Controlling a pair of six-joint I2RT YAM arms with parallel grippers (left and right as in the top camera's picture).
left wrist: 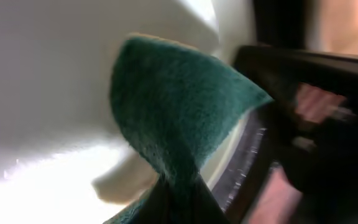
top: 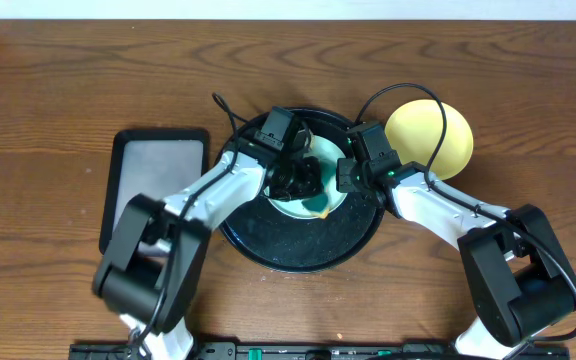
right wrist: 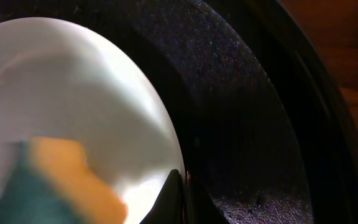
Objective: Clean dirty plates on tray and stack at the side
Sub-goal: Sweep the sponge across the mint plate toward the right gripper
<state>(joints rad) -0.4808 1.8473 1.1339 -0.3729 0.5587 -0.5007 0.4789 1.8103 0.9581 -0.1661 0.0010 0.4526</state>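
Scrubbing is judged under way: the green sponge (left wrist: 179, 118) is pinched in the closed left gripper (top: 303, 180) and pressed onto the mint plate (right wrist: 73, 106), lying toward twelve o'clock on the tray (top: 298, 252). The right gripper (top: 346, 176) is closed at the plate's three o'clock rim, seemingly to steady it.
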